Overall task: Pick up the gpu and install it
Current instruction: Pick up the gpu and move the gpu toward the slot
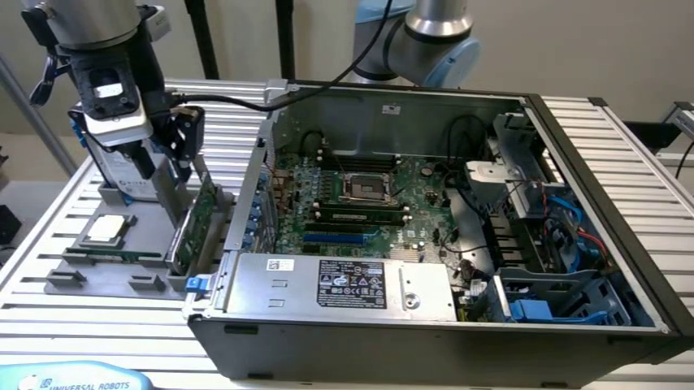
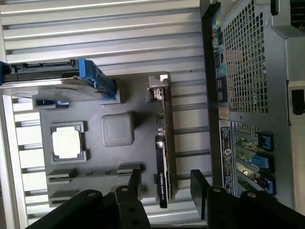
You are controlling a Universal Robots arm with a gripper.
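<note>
The gpu (image 1: 198, 221) stands on its edge in a slot of the grey holder tray (image 1: 97, 272), just outside the computer case on the exterior view's left. Its green board faces the case. In the wrist view the gpu (image 2: 165, 143) shows edge-on, with its silver end bracket (image 2: 157, 85) at the far end. My gripper (image 1: 168, 154) hangs right above the card. In the wrist view the gripper (image 2: 166, 187) is open, one black finger (image 2: 135, 183) on each side of the card's line, and holds nothing.
The open computer case (image 1: 607, 187) with its motherboard (image 1: 363, 199) lies to the exterior view's right of the tray. The tray also carries a silver hard drive with blue rails (image 2: 57, 82), a processor (image 2: 66, 143) and a narrow memory stick (image 2: 95, 172). Everything rests on a slatted metal table (image 1: 65, 321).
</note>
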